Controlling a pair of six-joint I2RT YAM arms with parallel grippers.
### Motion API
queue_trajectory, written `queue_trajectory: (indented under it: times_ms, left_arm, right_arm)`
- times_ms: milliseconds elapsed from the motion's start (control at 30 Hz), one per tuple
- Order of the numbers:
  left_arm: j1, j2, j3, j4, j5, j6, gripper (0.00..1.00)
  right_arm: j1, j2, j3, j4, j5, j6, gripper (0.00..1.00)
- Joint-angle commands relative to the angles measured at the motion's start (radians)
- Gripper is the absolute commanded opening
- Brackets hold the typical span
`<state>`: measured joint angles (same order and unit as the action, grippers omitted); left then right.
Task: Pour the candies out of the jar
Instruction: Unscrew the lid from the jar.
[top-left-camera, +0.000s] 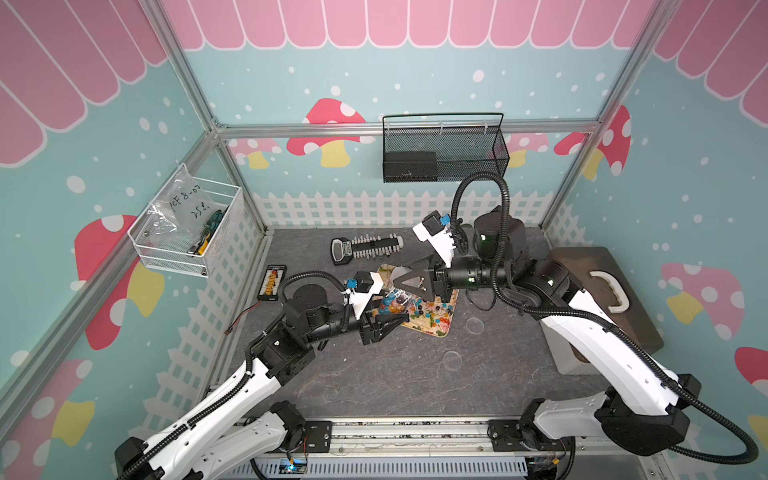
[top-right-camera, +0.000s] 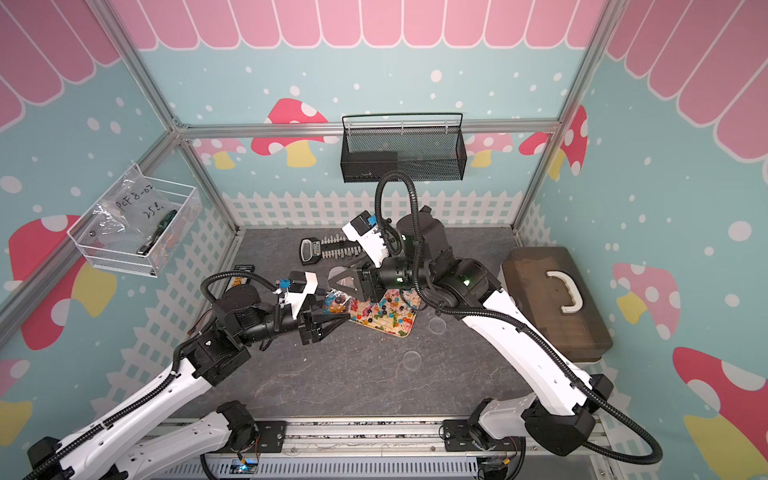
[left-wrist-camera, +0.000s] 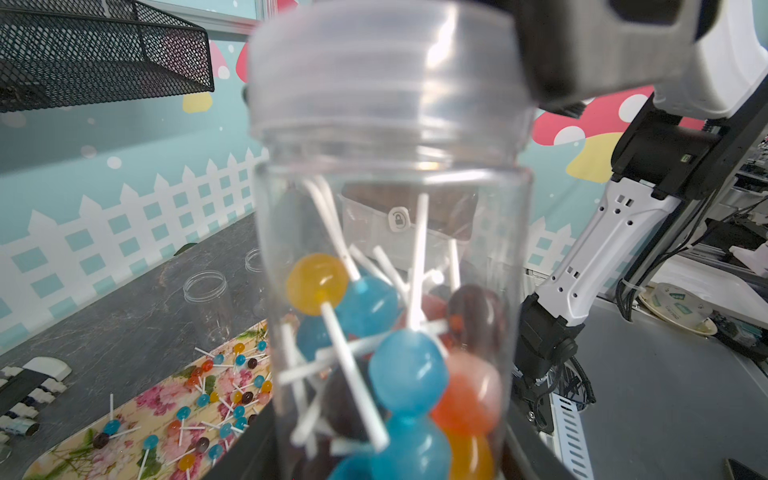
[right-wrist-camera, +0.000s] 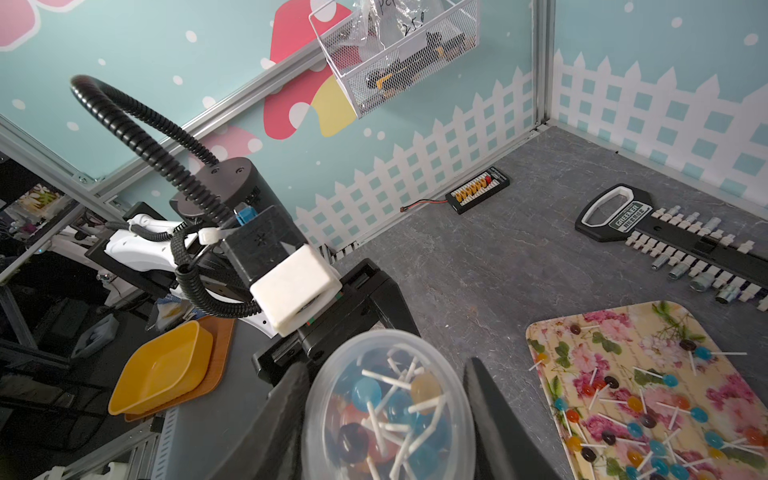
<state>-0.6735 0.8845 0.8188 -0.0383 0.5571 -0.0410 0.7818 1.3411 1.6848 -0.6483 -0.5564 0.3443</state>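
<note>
**Lidded jar held over tray edge**

The clear plastic jar (left-wrist-camera: 390, 216) is clamped between the left gripper's (top-left-camera: 392, 321) well-parted jaws. Its translucent round lid (left-wrist-camera: 382, 62) is straddled by the right gripper (right-wrist-camera: 385, 370); contact cannot be told. The long axis is tilted, lid towards that gripper. Round-headed, white-stick candies (left-wrist-camera: 409, 370) are heaped inside, above the floral tray (right-wrist-camera: 623, 332), beside bare grey tabletop (top-left-camera: 395, 386).

Left arm (top-left-camera: 232, 399) and right arm (top-left-camera: 602, 345) stretch inward, wrists nearly meeting: left gripper (top-left-camera: 399, 320) clamped on the jar (left-wrist-camera: 390, 249), right gripper (right-wrist-camera: 386, 365) straddling its lid (right-wrist-camera: 386, 415), contact unclear.
</note>
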Motion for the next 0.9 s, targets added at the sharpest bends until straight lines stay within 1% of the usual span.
queue_trajectory:
  times_ms: [0,67,133,233,333,400,567,633,700,767,867]
  left_arm:
    - [0.003,-0.010,0.005,0.008,0.016,0.013,0.60]
    - [0.004,-0.012,0.008,0.005,0.027,0.013,0.59]
    - [0.004,-0.012,0.011,0.001,0.033,0.015,0.59]
    - [0.004,-0.010,0.019,-0.006,0.047,0.019,0.59]
    - [0.005,-0.004,0.032,-0.021,0.079,0.023,0.59]
    - [0.004,0.001,0.036,-0.023,0.095,0.016,0.59]
    - [0.003,0.000,0.034,-0.023,0.108,0.009,0.60]
    - [0.003,-0.005,0.032,-0.023,0.106,0.009,0.59]
    - [0.004,-0.008,0.029,-0.024,0.102,0.007,0.59]
    - [0.004,-0.010,0.025,-0.017,0.100,0.003,0.59]
    - [0.004,-0.009,0.019,-0.004,0.090,-0.003,0.59]
  right_arm:
    - [0.004,0.008,0.049,-0.041,-0.016,-0.127,0.38]
    - [-0.001,0.010,0.078,-0.087,-0.023,-0.255,0.42]
    - [-0.022,0.020,0.117,-0.130,-0.059,-0.379,0.44]
    - [-0.067,0.038,0.162,-0.180,-0.182,-0.540,0.46]
    - [-0.088,0.044,0.163,-0.188,-0.322,-0.648,0.48]
    - [-0.091,0.053,0.173,-0.190,-0.363,-0.665,0.47]
    - [-0.093,0.057,0.170,-0.192,-0.336,-0.681,0.48]
    - [-0.093,0.053,0.168,-0.192,-0.333,-0.672,0.51]
    - [-0.093,0.050,0.165,-0.192,-0.321,-0.658,0.60]
    - [-0.092,0.040,0.158,-0.192,-0.302,-0.645,0.74]
    - [-0.092,0.011,0.139,-0.172,-0.280,-0.602,0.85]
